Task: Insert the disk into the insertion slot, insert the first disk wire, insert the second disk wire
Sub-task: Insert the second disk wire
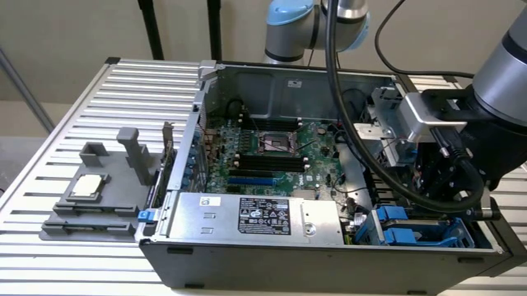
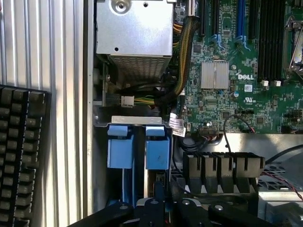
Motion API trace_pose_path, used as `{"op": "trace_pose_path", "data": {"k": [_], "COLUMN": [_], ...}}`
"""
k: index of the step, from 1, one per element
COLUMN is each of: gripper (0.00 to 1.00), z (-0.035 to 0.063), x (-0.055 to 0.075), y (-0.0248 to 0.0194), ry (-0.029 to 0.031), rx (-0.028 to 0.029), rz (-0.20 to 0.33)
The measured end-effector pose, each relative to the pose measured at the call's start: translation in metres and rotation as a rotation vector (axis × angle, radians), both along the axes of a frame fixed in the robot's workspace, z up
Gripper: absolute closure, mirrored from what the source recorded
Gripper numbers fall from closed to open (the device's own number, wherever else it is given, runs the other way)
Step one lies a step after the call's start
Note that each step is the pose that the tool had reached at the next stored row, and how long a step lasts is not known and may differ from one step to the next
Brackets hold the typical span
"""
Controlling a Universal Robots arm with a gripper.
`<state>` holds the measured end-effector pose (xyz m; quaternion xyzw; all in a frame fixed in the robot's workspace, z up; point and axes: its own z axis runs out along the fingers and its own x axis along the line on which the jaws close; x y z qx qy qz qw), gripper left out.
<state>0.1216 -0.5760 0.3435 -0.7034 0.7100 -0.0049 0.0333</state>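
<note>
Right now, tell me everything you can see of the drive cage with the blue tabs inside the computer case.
The insertion slot is a grey cage in a corner of the open computer case, next to the silver power-supply box. Two bright blue plastic tabs stand side by side at its open end, smooth and slightly glossy, with a dark gap between them. A pale metal bracket runs along their edge. The gripper hangs directly over the cage, close to one blue tab. Cables lie just beyond the bracket.

Two views of one open computer case (image 1: 329,246)

The exterior view looks down obliquely from outside; the wrist view hangs close above, sharing the power-supply box (image 1: 255,216) (image 2: 134,28).
</note>
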Motion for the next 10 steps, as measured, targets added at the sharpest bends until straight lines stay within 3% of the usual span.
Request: {"op": "trace_pose_path", "data": {"k": [10], "gripper": [0.84], "z": [-0.0006], "x": [0.0000], "y": [0.0000], "ry": [-0.0017], "rx": [0.0002], "rz": [0.000]}}
